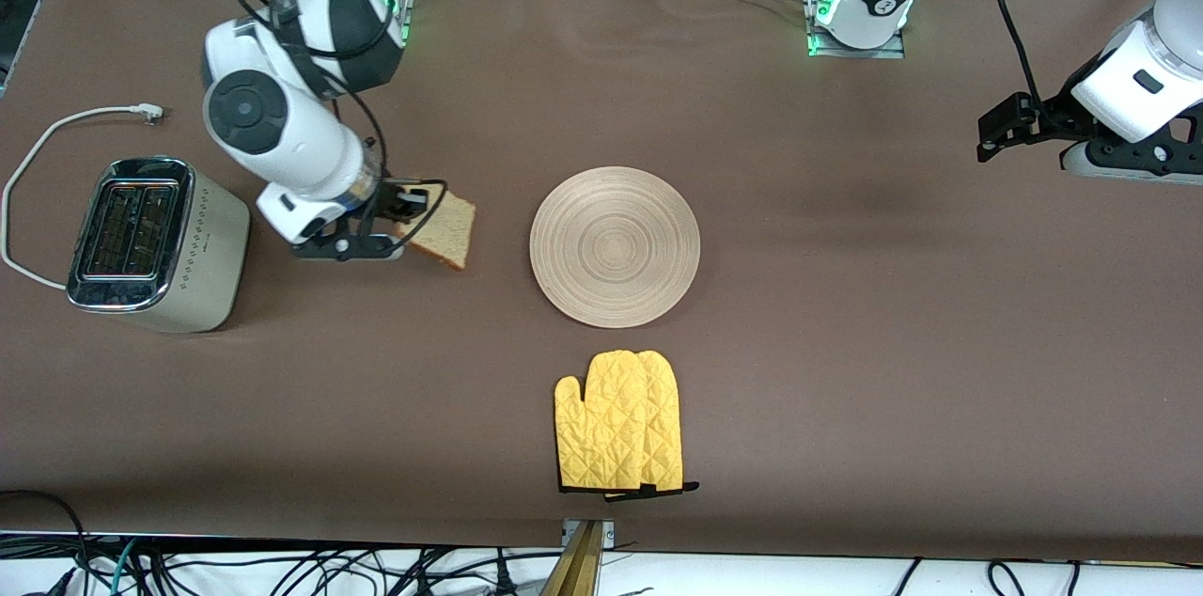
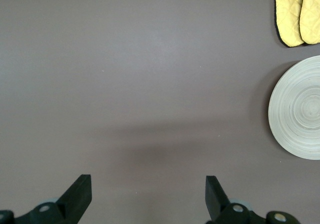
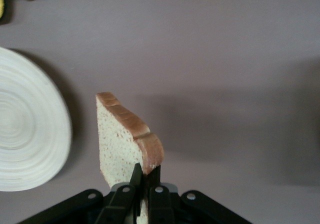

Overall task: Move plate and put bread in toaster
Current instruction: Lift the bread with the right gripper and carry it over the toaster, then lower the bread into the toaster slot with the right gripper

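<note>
While our right gripper [image 3: 142, 184] is pinching the bread [image 1: 440, 230] upright for the slots, between toaster [image 1: 155, 243] and plate [image 1: 615, 246], our left gripper [image 2: 147, 194] is waiting wide open, well apart from the plate.

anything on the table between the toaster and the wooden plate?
Front view: only the right claw, shut on the brown speckled bread slice, over the bare brown table between the cream chrome-topped toaster and the round beige wooden plate.
</note>
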`<action>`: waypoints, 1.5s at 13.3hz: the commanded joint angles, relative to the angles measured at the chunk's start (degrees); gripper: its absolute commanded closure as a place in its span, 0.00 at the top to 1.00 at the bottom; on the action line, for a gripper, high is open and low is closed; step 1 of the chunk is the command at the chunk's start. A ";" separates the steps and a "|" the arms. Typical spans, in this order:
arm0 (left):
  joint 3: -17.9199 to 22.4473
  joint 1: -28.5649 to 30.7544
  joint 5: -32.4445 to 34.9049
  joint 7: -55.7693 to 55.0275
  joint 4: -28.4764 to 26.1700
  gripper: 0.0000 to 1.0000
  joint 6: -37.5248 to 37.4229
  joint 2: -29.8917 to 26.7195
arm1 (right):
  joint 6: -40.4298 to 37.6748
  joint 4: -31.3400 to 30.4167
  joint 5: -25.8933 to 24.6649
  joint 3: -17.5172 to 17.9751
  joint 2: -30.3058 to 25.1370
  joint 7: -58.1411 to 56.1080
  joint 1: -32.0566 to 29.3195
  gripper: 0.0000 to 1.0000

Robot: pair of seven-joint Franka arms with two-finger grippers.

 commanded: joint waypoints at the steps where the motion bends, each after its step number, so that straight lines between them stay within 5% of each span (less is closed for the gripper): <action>1: 0.03 -0.16 1.16 0.12 0.92 1.00 -1.09 0.17 | -3.39 3.53 -1.82 -2.28 1.12 -10.86 -3.93 0.00; 5: 0.03 -0.08 1.16 0.12 0.92 1.00 -1.09 0.17 | -12.35 10.82 -7.17 -9.13 1.47 -25.74 -5.18 0.00; 11: 0.03 -0.16 1.16 0.12 0.92 1.00 -1.09 0.17 | -17.73 11.36 -18.08 -17.14 1.90 -38.92 -7.01 0.00; 20: 0.03 -0.25 1.16 0.12 1.09 1.00 -1.09 0.17 | -16.77 11.54 -25.65 -17.76 3.66 -35.25 -10.10 0.00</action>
